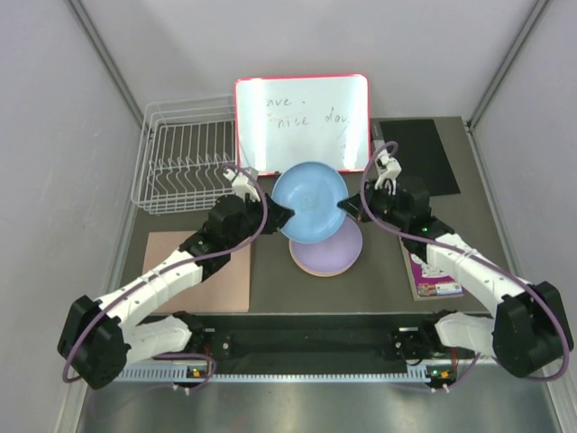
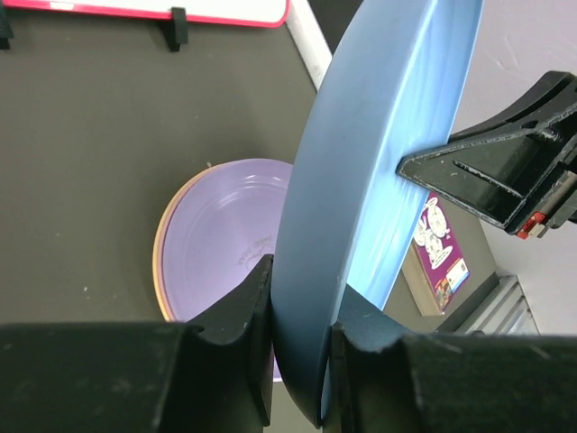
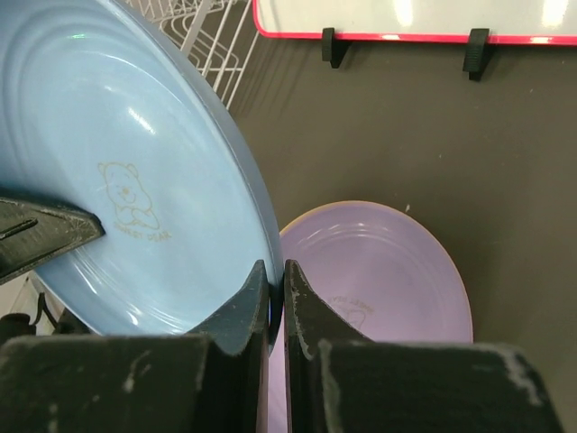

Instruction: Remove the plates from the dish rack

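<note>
The light blue plate is held tilted above the table between both grippers. My left gripper is shut on its left rim; in the left wrist view the jaws pinch the plate's edge. My right gripper is shut on the right rim, and in the right wrist view the jaws close on the plate. Below lies the lavender plate atop a stack, with an orange-yellow rim showing under it. The white dish rack stands at the back left with no plates visible in it.
A red-framed whiteboard stands upright behind the plates. A tan mat lies at the left, a black mat at the back right. A purple booklet lies under the right arm.
</note>
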You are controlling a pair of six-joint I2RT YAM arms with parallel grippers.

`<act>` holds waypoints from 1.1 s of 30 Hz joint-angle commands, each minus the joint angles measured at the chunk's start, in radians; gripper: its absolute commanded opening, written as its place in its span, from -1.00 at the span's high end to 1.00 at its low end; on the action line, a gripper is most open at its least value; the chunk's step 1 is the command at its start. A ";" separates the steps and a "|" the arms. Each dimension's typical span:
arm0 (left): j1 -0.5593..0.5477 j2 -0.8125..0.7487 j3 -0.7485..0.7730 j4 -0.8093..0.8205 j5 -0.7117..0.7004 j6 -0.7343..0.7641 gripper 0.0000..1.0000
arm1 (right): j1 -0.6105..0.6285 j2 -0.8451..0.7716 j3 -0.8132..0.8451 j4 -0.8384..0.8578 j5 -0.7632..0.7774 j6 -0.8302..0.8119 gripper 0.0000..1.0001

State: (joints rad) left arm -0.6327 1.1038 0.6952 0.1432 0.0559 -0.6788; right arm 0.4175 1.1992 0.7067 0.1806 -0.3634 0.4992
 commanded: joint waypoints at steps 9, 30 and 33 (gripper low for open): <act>0.004 -0.070 0.004 -0.042 -0.206 0.135 -0.98 | 0.006 -0.141 0.019 -0.311 0.228 -0.100 1.00; 0.004 -0.228 -0.166 -0.203 -0.576 0.372 -0.98 | 0.004 0.062 0.074 -0.392 0.178 -0.154 0.89; 0.005 -0.229 -0.161 -0.215 -0.587 0.381 -0.98 | 0.004 0.072 0.082 -0.391 0.176 -0.159 0.71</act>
State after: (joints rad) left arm -0.6292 0.8967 0.5343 -0.0780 -0.4973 -0.3359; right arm 0.4225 1.2636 0.7238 -0.2329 -0.1658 0.3622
